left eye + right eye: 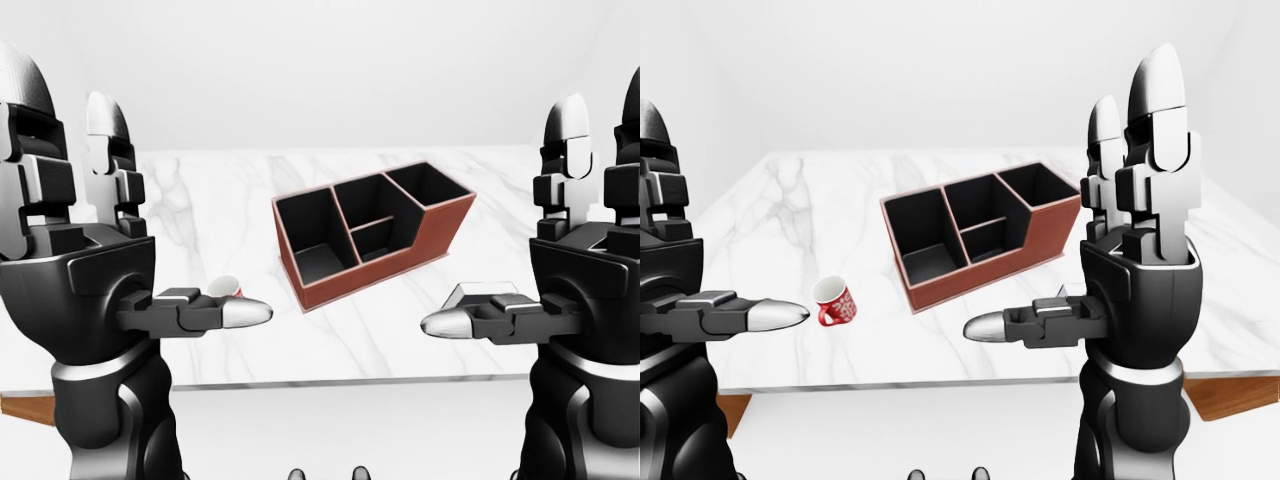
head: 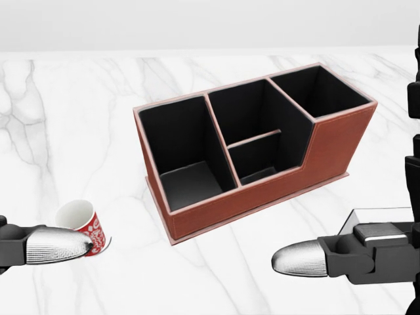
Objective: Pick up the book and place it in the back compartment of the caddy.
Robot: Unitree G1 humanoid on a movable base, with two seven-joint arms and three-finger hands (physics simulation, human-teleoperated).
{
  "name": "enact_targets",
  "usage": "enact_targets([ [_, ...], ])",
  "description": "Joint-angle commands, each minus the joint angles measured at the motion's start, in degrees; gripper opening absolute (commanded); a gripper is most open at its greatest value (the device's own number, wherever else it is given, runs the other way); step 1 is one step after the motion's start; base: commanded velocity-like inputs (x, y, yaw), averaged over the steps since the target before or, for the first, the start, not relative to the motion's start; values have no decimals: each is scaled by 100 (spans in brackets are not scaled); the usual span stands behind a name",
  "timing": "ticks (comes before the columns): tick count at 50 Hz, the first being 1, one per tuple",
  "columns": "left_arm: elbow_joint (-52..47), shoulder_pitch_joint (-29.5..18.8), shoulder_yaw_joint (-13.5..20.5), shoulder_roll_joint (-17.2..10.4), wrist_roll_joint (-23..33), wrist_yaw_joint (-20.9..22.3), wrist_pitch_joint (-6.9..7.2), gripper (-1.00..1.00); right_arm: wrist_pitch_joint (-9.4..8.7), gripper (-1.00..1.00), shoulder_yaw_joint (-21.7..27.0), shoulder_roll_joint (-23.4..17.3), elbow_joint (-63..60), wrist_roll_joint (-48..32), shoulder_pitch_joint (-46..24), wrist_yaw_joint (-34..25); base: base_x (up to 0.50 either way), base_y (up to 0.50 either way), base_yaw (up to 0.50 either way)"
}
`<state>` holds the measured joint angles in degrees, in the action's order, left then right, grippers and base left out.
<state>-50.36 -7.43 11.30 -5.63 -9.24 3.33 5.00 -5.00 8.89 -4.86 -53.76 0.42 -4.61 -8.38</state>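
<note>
Both hands, the left hand (image 1: 95, 230) and the right hand (image 1: 1135, 215), are raised with fingers spread wide, holding nothing. Beside the caddy (image 2: 252, 147), toward the head view's lower right, the book (image 2: 364, 216) stands upright on the marble desk (image 2: 65, 131), mostly hidden behind the right hand's thumb. Left of the caddy stands a red mug (image 1: 833, 301).

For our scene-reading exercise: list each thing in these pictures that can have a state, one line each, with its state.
Caddy: upright on the table, all compartments empty.
Mug: upright, left of the caddy.
Book: on the table right of the caddy, mostly hidden by the right hand.
Left hand: fingers open, holding nothing.
Right hand: fingers open, holding nothing.
</note>
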Motion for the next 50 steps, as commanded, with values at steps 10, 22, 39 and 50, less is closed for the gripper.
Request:
enact_targets([
  [10, -15, 42, -27, 25, 49, 28, 0, 100, 0, 100, 16, 24, 13, -112, 20, -80, 50, 0, 0],
  [22, -94, 67, -48, 57, 46, 20, 0, 100, 0, 100, -42, -30, -34, -285, -152, 46, 12, 0, 0],
  [39, -17, 102, -95, 64, 89, 27, 0, 100, 0, 100, -69, -56, -154, -319, -174, -42, 18, 0, 0],
  [50, -117, 47, -27, 51, 31, 11, 0, 100, 0, 100, 155, -501, -480, -818, -424, -423, 0, 0, 0],
])
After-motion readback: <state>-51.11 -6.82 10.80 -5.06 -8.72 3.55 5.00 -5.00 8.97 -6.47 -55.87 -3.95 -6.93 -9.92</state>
